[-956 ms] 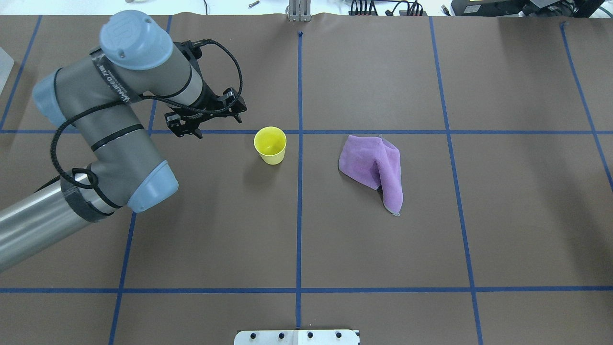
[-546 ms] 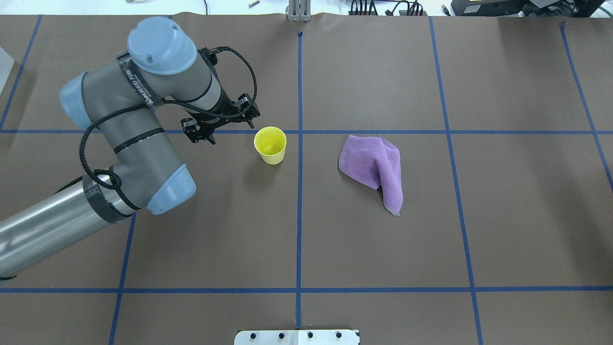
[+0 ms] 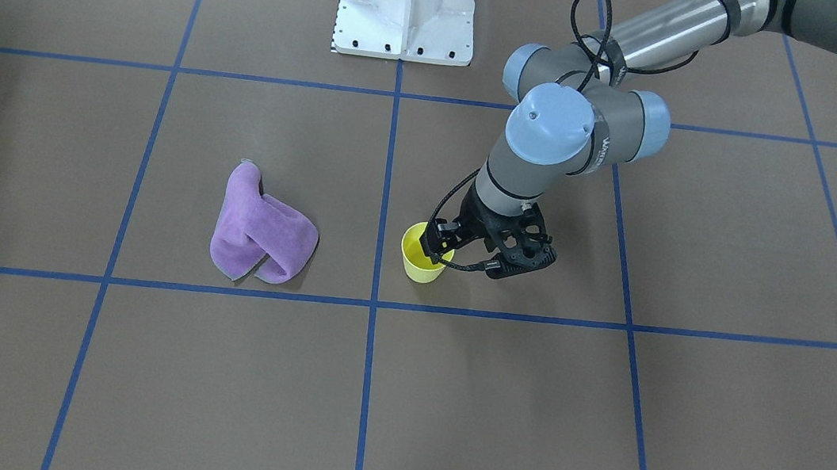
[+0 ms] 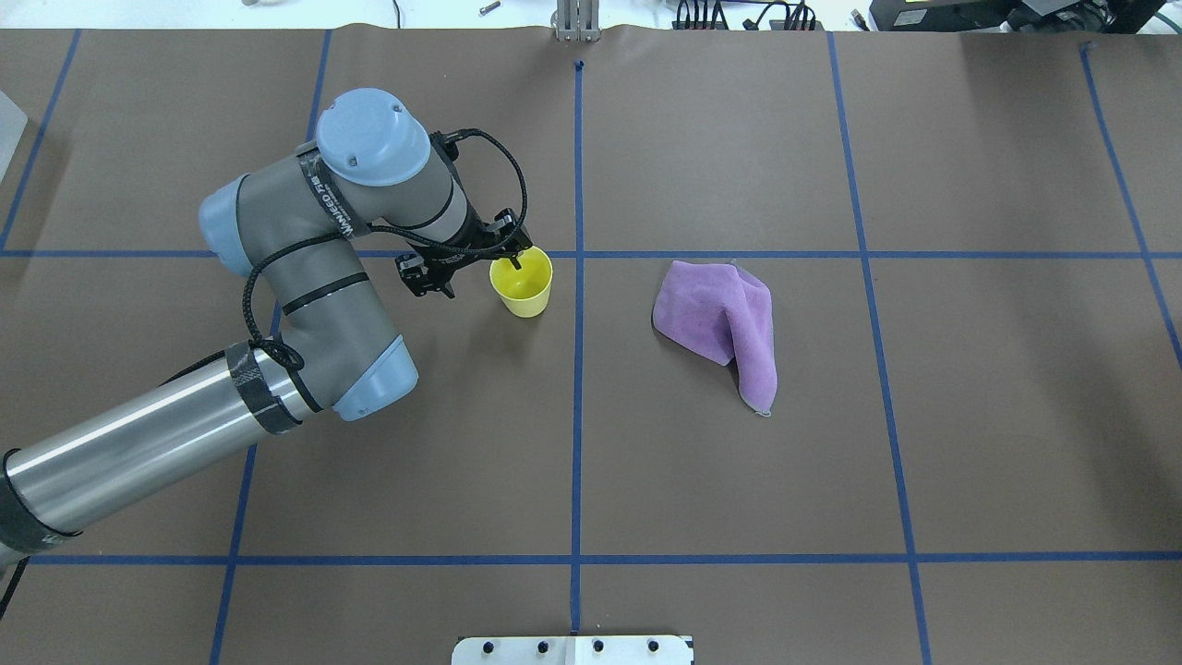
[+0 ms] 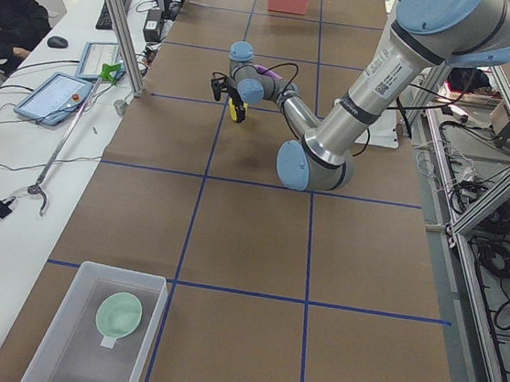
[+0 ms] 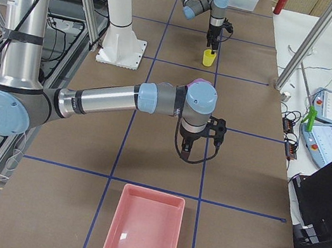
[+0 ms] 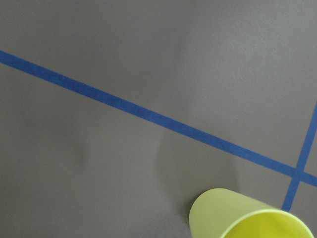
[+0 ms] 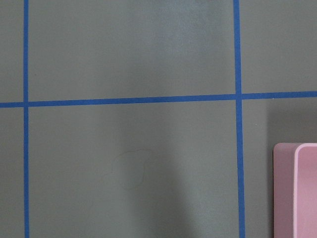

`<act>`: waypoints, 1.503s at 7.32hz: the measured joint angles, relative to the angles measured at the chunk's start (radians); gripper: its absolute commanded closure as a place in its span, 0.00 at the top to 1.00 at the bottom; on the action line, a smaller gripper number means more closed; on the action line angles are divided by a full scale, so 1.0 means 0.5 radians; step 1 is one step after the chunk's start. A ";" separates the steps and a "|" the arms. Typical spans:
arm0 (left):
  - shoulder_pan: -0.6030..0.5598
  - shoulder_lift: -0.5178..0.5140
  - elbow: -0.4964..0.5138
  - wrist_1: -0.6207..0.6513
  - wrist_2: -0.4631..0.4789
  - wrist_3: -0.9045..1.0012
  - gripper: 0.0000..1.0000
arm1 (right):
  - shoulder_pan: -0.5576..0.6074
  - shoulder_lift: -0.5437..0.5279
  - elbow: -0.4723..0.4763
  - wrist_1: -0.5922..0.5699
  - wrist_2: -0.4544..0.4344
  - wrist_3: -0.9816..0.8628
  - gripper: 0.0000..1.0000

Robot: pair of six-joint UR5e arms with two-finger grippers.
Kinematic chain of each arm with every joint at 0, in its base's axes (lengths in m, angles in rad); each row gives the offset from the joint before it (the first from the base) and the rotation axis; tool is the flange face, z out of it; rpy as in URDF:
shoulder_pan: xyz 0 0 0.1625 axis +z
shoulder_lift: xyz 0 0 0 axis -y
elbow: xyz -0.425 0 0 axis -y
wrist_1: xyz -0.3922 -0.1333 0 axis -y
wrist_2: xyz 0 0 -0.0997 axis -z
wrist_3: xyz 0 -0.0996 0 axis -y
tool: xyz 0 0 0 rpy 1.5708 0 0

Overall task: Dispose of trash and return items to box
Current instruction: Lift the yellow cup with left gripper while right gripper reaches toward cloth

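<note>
A yellow paper cup [image 4: 524,288] stands upright near the table's middle; it also shows in the front view [image 3: 418,267] and at the bottom of the left wrist view [image 7: 247,218]. My left gripper [image 4: 477,268] is open at the cup's left side, and one finger [image 3: 432,245] hangs over the cup's rim while the other stays outside. A crumpled purple cloth [image 4: 718,319] lies to the right of the cup, apart from it. My right gripper [image 6: 185,152] shows only in the exterior right view, above bare table, and it is open.
A clear plastic box [image 5: 83,328] with a pale green dish in it stands at the table's left end. A pink tray [image 6: 142,229] stands at the right end; its corner shows in the right wrist view [image 8: 302,188]. Blue tape lines grid the brown table.
My left arm has moved right along the tape line, from well left of the cup to its side. One finger now hangs over the rim. Cup and cloth have not moved.
</note>
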 measured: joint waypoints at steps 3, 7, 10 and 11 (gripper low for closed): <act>0.028 -0.013 0.009 -0.018 -0.006 -0.006 0.00 | -0.082 0.000 0.059 0.001 0.000 0.006 1.00; -0.126 0.001 -0.138 0.070 -0.290 -0.018 0.00 | -0.489 0.108 0.281 0.028 -0.021 0.371 1.00; -0.555 0.184 -0.350 0.220 -0.690 0.158 0.00 | -0.962 0.531 0.252 0.032 -0.302 0.904 1.00; -0.702 0.261 -0.438 0.370 -0.752 0.382 0.00 | -1.119 0.712 0.158 0.066 -0.429 1.080 1.00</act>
